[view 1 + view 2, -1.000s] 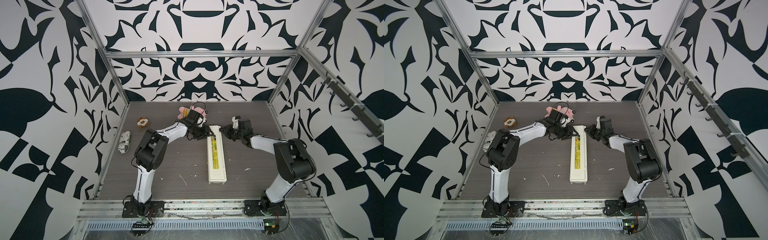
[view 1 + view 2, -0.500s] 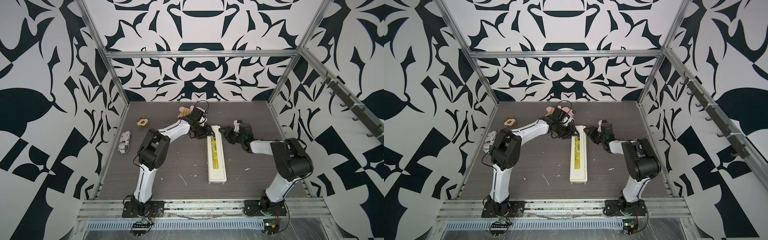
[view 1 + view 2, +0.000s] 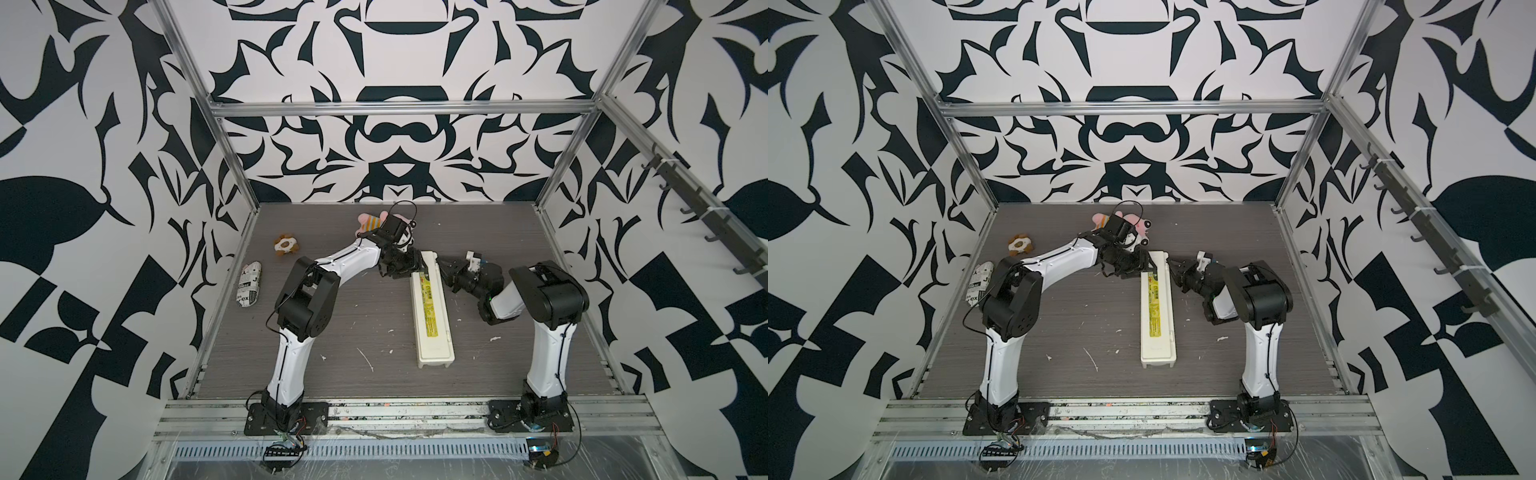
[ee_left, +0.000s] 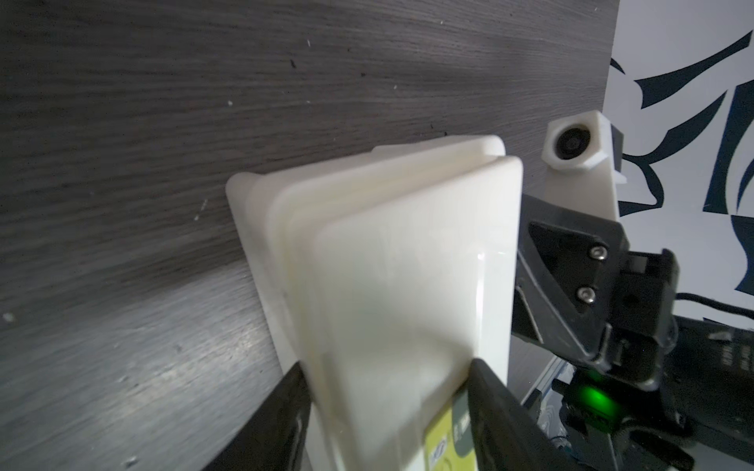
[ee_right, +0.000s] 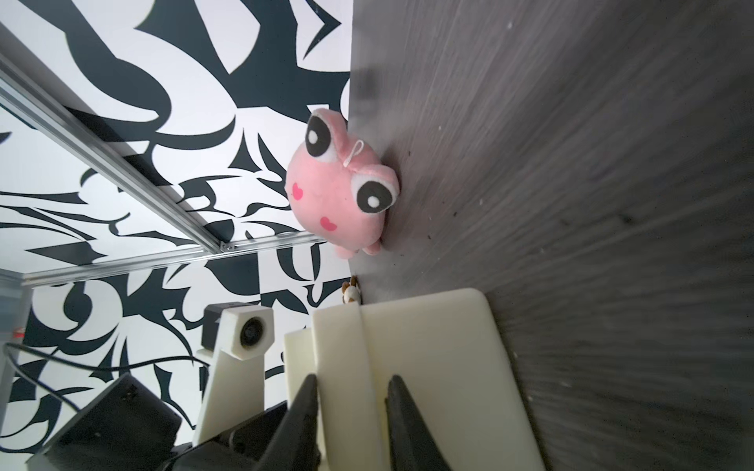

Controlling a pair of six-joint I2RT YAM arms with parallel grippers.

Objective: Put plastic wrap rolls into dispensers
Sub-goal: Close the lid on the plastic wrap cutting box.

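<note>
Likely step: closing the dispenser (image 3: pixel 432 316), lying flat, shut; roll unseen. The left gripper (image 4: pixel 387 363) clamps its far end; the right gripper (image 5: pixel 353 379) straddles it there, grip indeterminate. Next: confirm closure, release.

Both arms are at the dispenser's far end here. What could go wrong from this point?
1. The left gripper and right gripper both straddle only the far end of the dispenser; its long near end lies free, so it may pivot or slide.
2. The grippers sit close together and could collide.
3. The pink plush lies just beyond; a push could hit it.
</note>
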